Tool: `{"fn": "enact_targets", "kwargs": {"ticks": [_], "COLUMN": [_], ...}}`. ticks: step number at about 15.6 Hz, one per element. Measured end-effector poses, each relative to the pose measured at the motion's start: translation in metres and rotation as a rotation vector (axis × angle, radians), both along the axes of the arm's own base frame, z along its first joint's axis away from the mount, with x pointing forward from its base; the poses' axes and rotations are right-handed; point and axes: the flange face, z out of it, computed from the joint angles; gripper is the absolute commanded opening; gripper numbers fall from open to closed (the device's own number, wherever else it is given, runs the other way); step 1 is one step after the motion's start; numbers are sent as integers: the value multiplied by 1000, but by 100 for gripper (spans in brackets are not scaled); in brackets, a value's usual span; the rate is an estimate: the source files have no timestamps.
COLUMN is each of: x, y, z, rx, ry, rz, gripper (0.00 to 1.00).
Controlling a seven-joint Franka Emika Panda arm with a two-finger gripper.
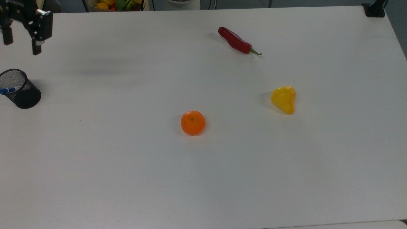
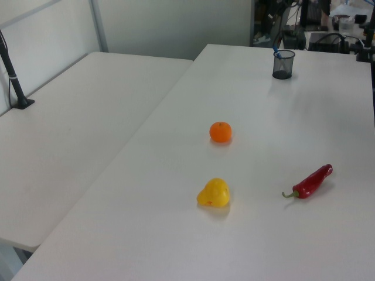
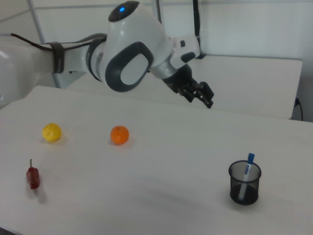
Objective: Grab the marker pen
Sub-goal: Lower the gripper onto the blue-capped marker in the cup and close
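Note:
The marker pen has a white barrel and a blue cap. It stands tilted in a black mesh cup at the top view's left edge. Its blue cap pokes above the cup's rim in the right view, marker pen in cup. In the left view the cup stands far back on the table. My gripper hangs open and holds nothing, above the table and short of the cup toward the top view's top edge. In the right view the gripper is high and to the cup's left.
An orange lies mid-table, a yellow pear-shaped fruit to its right and a red chilli further back in the top view. A fruit basket and a black clamp sit at the far edge.

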Motion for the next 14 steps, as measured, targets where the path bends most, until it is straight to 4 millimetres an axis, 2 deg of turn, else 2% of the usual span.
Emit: {"fn": "enact_targets", "kwargs": {"ticks": [8, 14], "x": [16, 31], "y": [-46, -55], "z": [-58, -104], "rx": [-40, -71], "ry": [-82, -109], "rz": [-90, -105], "gripper": [77, 76]}}
